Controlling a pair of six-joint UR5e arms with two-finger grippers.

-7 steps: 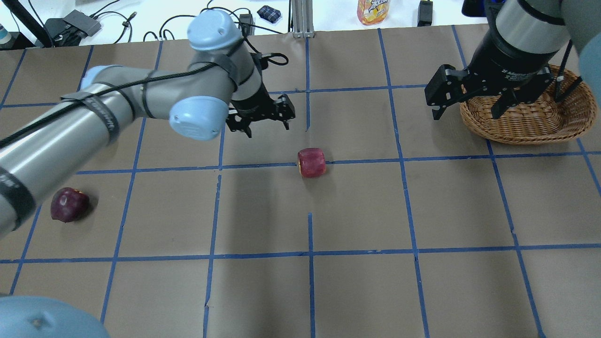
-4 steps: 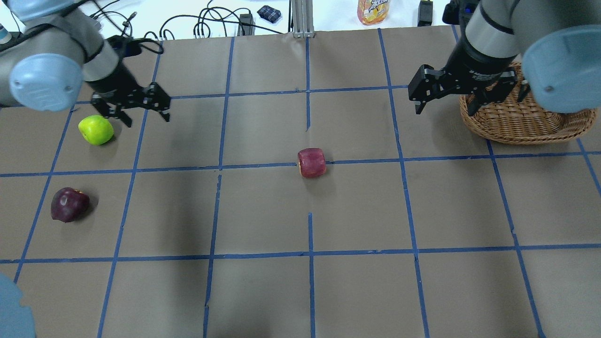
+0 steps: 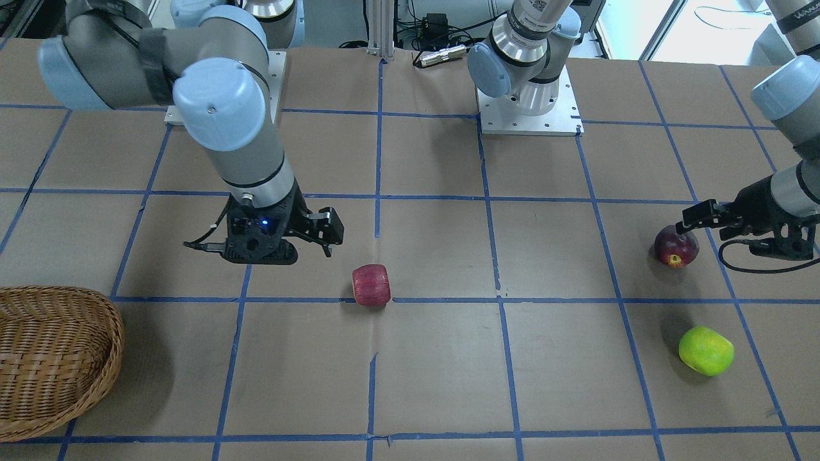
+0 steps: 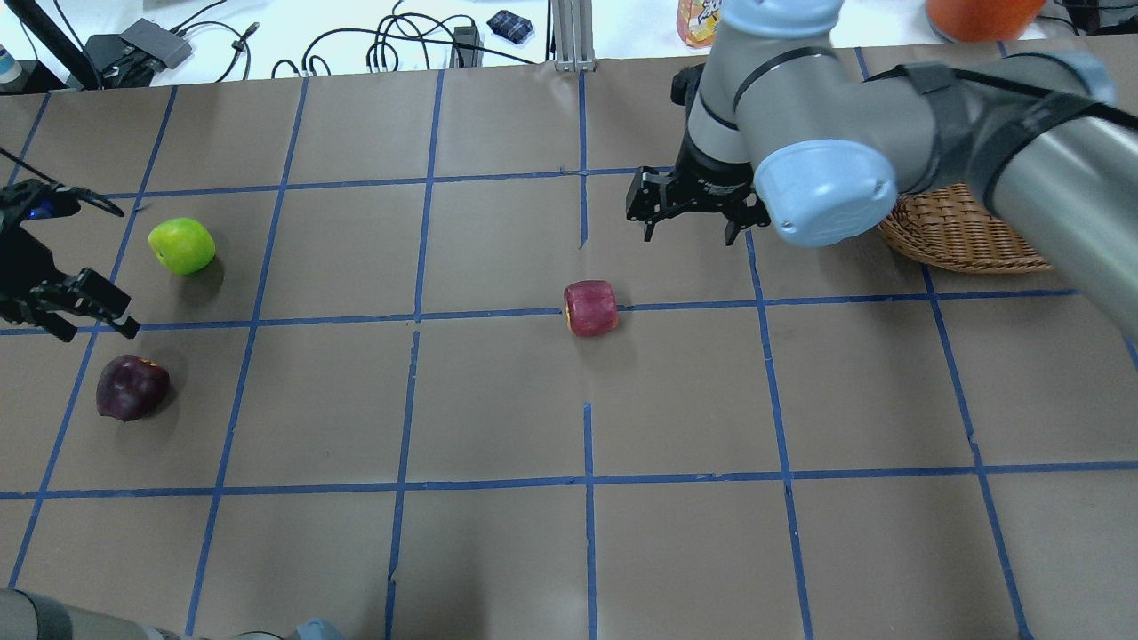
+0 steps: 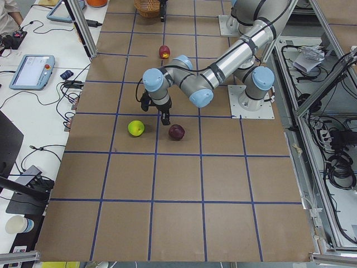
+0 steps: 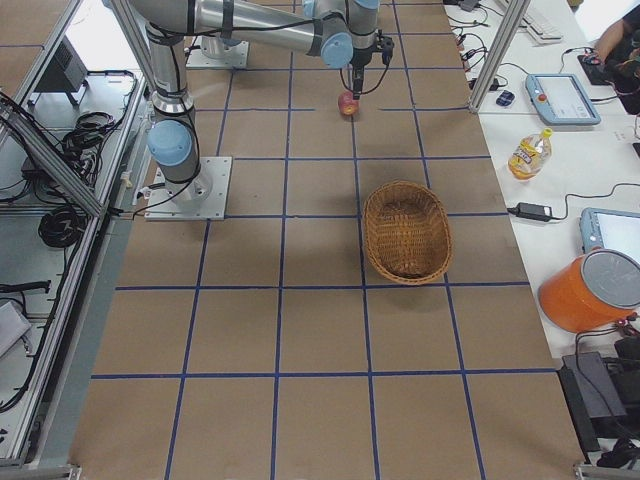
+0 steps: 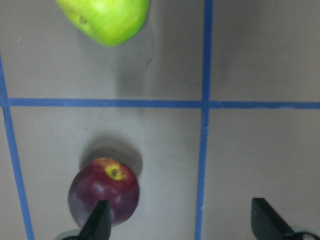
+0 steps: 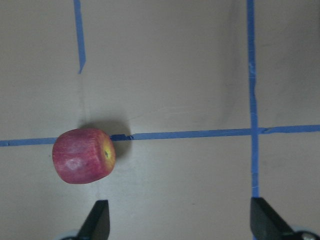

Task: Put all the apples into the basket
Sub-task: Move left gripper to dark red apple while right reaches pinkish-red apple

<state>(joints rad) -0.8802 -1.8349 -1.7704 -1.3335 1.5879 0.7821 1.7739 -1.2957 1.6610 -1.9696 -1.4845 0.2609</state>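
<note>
Your right fingers [image 8: 97,222], apart, have left the basket [image 4: 960,240]; left fingers [image 7: 99,226] gape too. Pinch the firm, roll-prone red apple [image 4: 590,308] at its waist.

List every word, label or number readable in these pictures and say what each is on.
No text here can be read with certainty.
Label on the bottle: colourful print, cut off and blurred, unreadable.
Black strap on the left arm: white letters, cut by the picture's edge, unreadable.
Screen of the tablet: too small to read.
</note>
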